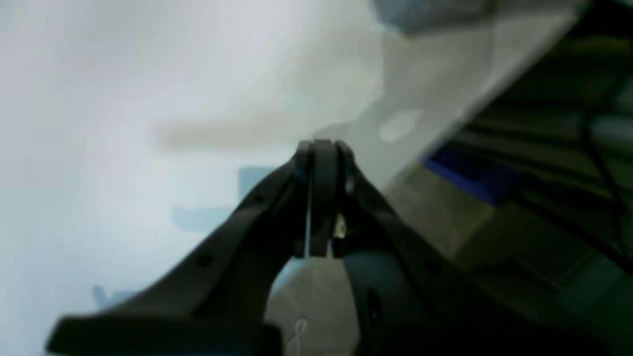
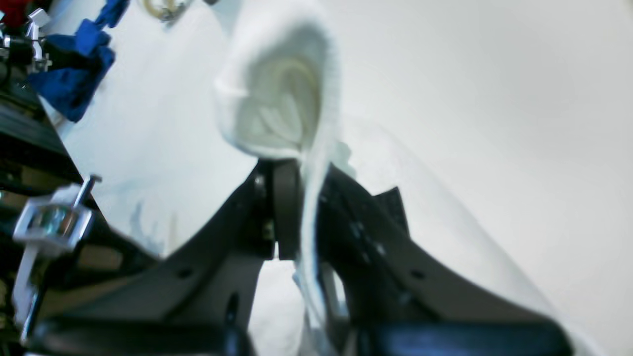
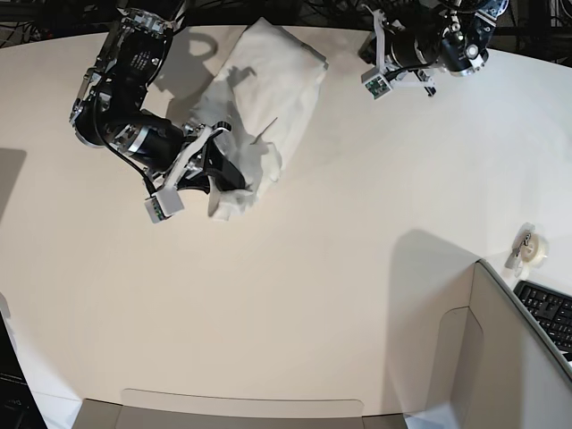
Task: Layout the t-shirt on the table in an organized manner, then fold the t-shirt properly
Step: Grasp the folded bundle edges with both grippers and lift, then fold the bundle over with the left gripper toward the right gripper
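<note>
The t-shirt [image 3: 268, 89] lies crumpled and bunched on the table [image 3: 340, 268], stretching from the far edge toward the middle, with no print showing. At its near end my right gripper [image 3: 228, 176] is shut on a fold. In the right wrist view, the white t-shirt [image 2: 277, 99] billows above the right gripper [image 2: 296, 168], and a strip of it runs down between the jaws. My left gripper [image 1: 321, 146] is shut with nothing in it, over the table [image 1: 123, 99] near its edge. The left arm [image 3: 420, 49] stands at the far edge, to the right of the shirt.
A tape roll [image 3: 534, 246] sits near the right edge, and beside it are a keyboard [image 3: 547, 315] and a grey partition panel [image 3: 487, 357]. Blue cloth [image 2: 74, 64] and a metal clamp [image 2: 52, 220] sit at the table's rim beyond the left arm.
</note>
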`<move>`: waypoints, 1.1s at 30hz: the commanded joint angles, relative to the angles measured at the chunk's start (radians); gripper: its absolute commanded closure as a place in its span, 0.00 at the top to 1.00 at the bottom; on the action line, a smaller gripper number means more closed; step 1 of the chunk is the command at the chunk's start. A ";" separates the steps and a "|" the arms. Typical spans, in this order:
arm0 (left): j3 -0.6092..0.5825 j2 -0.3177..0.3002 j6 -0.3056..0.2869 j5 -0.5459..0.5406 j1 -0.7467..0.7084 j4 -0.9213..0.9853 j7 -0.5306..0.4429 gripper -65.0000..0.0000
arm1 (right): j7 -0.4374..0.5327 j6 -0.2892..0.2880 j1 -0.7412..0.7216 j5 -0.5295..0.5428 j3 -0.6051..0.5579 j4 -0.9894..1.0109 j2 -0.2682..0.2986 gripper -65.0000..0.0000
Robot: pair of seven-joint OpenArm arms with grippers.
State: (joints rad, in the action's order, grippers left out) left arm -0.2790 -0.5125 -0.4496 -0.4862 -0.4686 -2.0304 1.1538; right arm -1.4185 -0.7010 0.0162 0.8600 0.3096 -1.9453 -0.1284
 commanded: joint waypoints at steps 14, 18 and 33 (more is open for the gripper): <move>0.004 0.035 -0.005 -0.202 0.014 -0.046 -0.010 0.00 | 0.022 0.003 -0.052 0.009 -0.007 0.128 0.003 0.00; 0.004 0.035 -0.005 -0.289 0.060 -0.045 -0.008 0.00 | 0.022 0.003 -0.066 0.009 -0.007 0.149 0.003 0.00; 0.002 0.116 -0.005 -0.358 0.135 0.001 0.064 0.00 | 0.022 0.003 -0.081 0.009 0.003 0.151 0.002 0.00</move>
State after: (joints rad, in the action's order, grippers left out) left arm -0.2794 -0.3943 -0.4500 -0.8261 -0.3374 -2.0193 1.2293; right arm -1.4143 -0.7006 -0.0471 0.8398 0.3138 -1.7817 -0.1230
